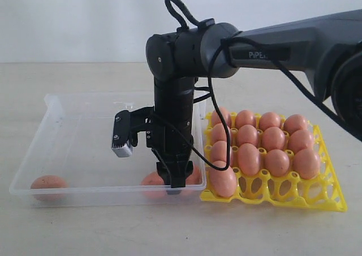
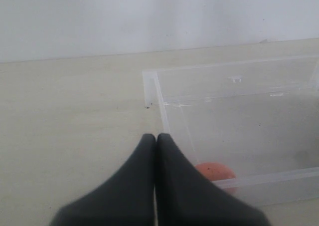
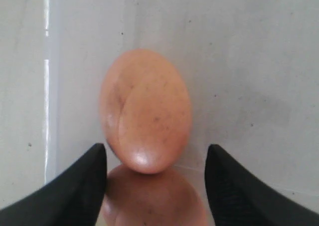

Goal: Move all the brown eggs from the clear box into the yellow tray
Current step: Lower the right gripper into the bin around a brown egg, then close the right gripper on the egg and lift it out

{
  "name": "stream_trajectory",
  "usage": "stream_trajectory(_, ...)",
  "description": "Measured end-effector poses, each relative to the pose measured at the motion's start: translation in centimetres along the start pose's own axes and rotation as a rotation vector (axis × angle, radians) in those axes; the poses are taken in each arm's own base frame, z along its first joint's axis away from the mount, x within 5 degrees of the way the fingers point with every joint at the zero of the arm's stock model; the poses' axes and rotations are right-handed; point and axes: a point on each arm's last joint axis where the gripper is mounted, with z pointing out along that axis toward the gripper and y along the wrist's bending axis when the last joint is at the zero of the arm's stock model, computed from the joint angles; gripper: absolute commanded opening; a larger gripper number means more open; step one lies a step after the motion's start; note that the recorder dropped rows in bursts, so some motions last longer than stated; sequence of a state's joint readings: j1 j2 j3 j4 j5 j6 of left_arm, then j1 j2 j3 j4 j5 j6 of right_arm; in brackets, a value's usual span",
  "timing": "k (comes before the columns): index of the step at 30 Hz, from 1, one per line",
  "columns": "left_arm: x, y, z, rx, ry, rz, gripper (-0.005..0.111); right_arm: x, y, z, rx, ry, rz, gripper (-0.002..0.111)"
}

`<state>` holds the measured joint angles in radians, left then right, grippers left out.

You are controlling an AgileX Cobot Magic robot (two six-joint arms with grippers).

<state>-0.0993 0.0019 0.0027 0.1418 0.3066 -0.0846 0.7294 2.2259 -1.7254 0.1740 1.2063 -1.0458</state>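
Reaching down from the upper right of the exterior view, the right arm stands its right gripper vertically in the lower right corner of the clear box, with the jaws wide apart and holding nothing. The right wrist view shows why. One brown egg lies centred between the two black fingers, its long axis across the closing line, so the pads can close on its narrow sides. Neither finger touches the shell yet. The egg rests against a second egg near a transparent wall, so clearance on that side is minimal. By judgement, the descent must stay vertical to avoid striking the rim. A further egg lies alone at the lower left corner of the box, well apart from the gripper, with bare floor between. The yellow tray sits just beside the box's right wall, which keeps the transfer short. Its rear three rows are full, and the front row holds one egg, with empty cups toward the lower right. The left gripper is closed on nothing, above the bench outside the box's corner and out of the exterior view.
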Motion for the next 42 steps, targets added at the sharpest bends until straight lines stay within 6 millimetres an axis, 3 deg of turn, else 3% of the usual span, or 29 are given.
stream_trajectory(9,0.0,0.0,0.0,0.0,0.0,0.0,-0.004,-0.3,-0.4,0.3,0.035,-0.034,-0.01,0.057)
stream_trajectory(15,0.0,0.0,0.0,0.0,0.0,0.0,-0.004,-0.3,-0.6,1.6,0.01,-0.026,-0.005,0.057)
stream_trajectory(42,0.0,0.0,0.0,-0.004,0.0,0.014,-0.004,-1.3,-1.8,1.7,0.141,-0.135,-0.141,0.057)
